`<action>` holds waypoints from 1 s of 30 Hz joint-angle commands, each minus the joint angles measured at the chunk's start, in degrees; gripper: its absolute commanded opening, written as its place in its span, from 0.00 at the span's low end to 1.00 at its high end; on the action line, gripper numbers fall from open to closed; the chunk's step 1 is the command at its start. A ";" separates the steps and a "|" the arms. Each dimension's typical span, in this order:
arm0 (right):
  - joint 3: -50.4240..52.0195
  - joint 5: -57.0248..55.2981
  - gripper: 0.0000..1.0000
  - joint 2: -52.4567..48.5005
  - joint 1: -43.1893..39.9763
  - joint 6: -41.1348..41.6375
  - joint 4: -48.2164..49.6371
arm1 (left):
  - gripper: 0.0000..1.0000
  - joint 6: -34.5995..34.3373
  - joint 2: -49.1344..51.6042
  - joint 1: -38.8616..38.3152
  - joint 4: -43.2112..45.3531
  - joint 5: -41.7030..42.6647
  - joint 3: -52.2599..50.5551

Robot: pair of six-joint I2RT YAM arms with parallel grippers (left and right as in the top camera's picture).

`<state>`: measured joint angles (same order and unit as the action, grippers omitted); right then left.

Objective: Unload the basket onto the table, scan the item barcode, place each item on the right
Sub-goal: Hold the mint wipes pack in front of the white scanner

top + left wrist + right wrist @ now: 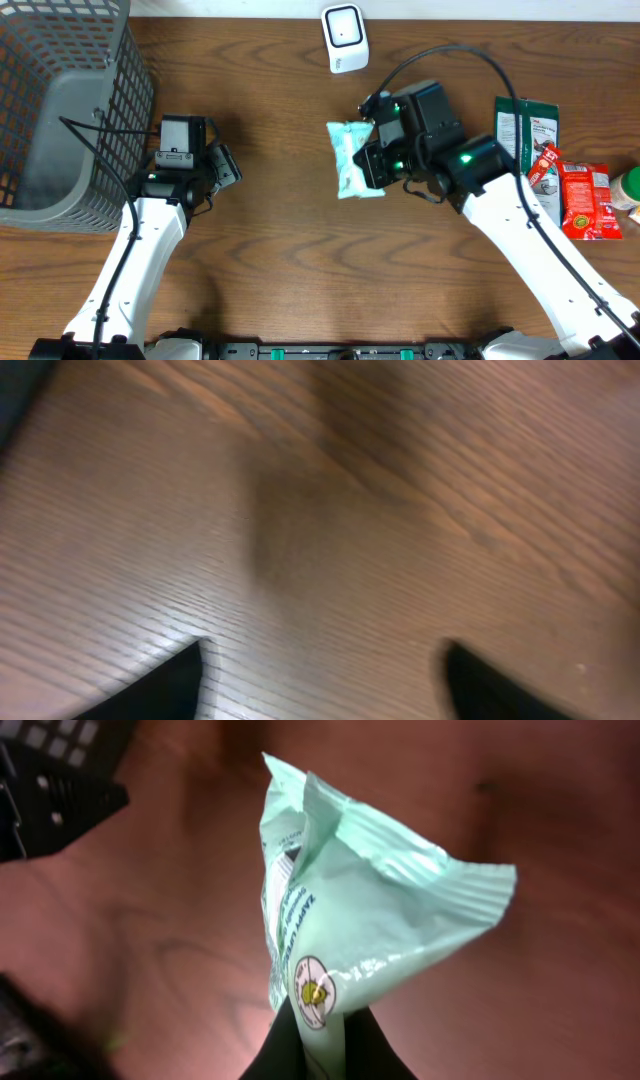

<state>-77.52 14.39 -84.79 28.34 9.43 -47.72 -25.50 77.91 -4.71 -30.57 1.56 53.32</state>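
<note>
Holding the mint-green packet [380,910] pinched by its edge in my right end effector [318,1045], seemingly lifted off the tabletop [280,250], near the white scanner [343,38]; my left end effector [325,685] gapes wide.

1. Brown wood-grain tabletop [280,250] fills nearly the whole overhead view, its grain running left to right.
2. Along the far edge, a pale strip [230,8] shows beyond the wood. Wall or floor, can't tell.
3. Up close in the left wrist view, a soft sheen lies on the grain at lower left, and a blurred dark shadow [290,530] sits mid-frame.
4. In the right wrist view, the same wood reads reddish and out of focus.
</note>
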 commanded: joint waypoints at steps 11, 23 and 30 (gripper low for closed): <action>-42.10 -24.46 0.01 -10.69 -0.48 -12.41 -20.48 | 0.88 0.13 0.00 0.15 0.00 -3.76 0.37; -53.62 -39.63 0.01 -31.58 2.10 -34.10 -6.45 | 0.88 0.13 0.00 0.15 0.00 -3.76 0.37; -53.62 -44.59 0.01 -44.81 2.58 -52.15 12.90 | 0.88 0.13 0.00 0.15 0.00 -3.76 0.37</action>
<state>-130.30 -26.96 -126.65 30.52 -33.17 -38.00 -25.47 77.91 -4.71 -30.59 -1.50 53.30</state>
